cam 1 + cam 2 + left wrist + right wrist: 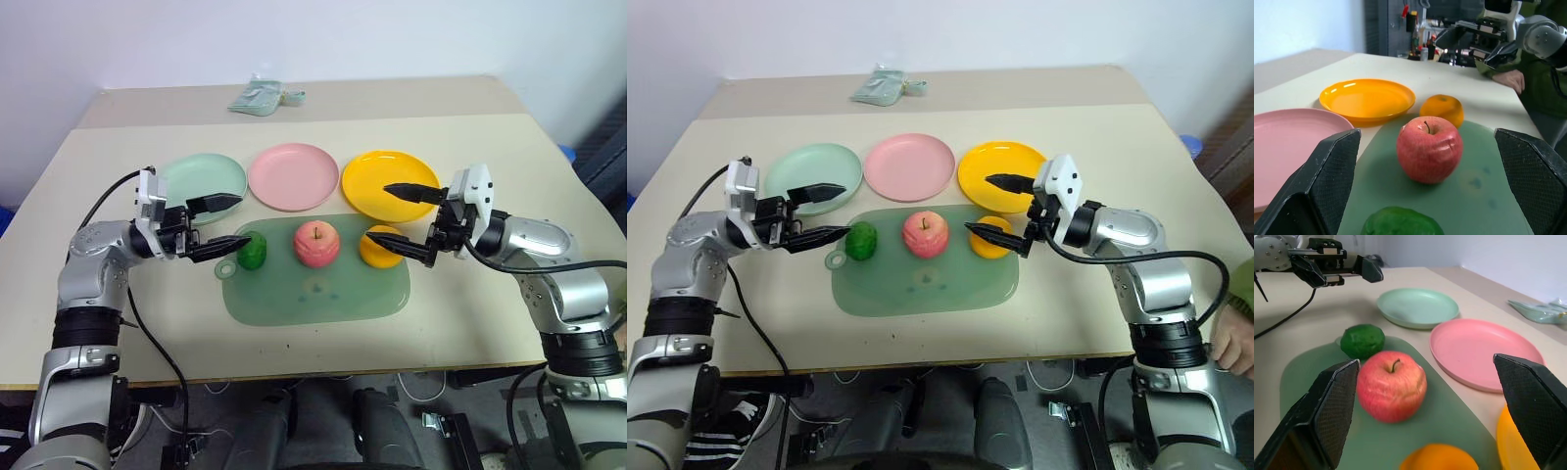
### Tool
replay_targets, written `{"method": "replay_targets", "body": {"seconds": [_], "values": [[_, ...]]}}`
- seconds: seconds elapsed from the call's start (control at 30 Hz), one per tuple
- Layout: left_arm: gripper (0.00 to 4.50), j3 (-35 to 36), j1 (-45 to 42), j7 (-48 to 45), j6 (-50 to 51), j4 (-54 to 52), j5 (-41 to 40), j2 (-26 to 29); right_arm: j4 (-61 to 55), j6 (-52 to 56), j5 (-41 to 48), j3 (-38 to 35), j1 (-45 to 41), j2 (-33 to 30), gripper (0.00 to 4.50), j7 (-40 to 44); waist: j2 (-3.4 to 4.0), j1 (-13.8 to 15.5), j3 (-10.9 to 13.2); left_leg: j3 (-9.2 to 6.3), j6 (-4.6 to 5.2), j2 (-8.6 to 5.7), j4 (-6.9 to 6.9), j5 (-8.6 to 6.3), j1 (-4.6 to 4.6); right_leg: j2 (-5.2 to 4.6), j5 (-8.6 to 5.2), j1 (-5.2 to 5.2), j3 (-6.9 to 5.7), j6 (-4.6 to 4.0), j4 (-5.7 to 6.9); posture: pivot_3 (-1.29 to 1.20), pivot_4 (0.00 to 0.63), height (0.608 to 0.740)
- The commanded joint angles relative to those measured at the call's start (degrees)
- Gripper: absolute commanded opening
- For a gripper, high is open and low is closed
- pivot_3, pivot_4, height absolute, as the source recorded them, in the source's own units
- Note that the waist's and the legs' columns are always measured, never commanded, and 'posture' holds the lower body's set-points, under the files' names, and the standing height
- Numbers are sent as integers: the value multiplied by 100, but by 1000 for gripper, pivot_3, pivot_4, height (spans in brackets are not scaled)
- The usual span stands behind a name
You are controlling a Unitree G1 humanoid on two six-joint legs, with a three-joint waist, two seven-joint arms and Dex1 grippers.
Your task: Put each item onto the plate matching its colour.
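While both grippers hang wide open and empty, the left gripper (217,223) sits just beside the green fruit (253,251), the right gripper (411,221) by the orange fruit (380,245).

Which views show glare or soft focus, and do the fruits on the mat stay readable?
Left wrist view: bright highlights streak the yellow plate; the red-pink apple is crisp, the green fruit nearest the lens is soft. Right wrist view: the apple is slightly soft, the orange fruit blurred. Left eye view: even light, faint shadows under the fruits on the cutting mat, all readable.
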Motion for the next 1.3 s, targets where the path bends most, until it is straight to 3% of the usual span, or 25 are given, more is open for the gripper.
{"method": "replay_targets", "body": {"seconds": [0.03,0.43,0.73,1.03,1.3], "values": [[4500,5,-48,-12,-75,-36,-6,-3,-402,39,140,-173,123,-84,4477,-28,0,24,0,2,0,1,0,0,0,0,0,0,1,0,0,0,150,740],[4500,-33,80,12,-20,106,255,576,-484,198,200,108,77,81,4477,44,0,67,0,10,1,3,0,-1,0,1,1,-5,9,-1,-1,0,150,740],[4500,-532,-108,651,-1017,660,1181,140,-405,78,94,170,119,81,4477,43,-1,97,-1,12,1,2,2,-1,0,1,2,-3,10,-1,-3,0,150,740],[4500,-767,-273,735,-1314,1051,1391,-178,-641,360,240,124,263,-228,4477,246,-2,73,-1,15,2,4,3,-1,-2,2,3,-6,10,0,-3,0,150,740],[4500,-975,-622,980,-2146,2025,1925,-306,-737,317,237,73,340,-220,4477,149,-2,86,-1,16,2,4,4,-2,-2,2,4,-5,10,0,-3,0,150,740]]}}
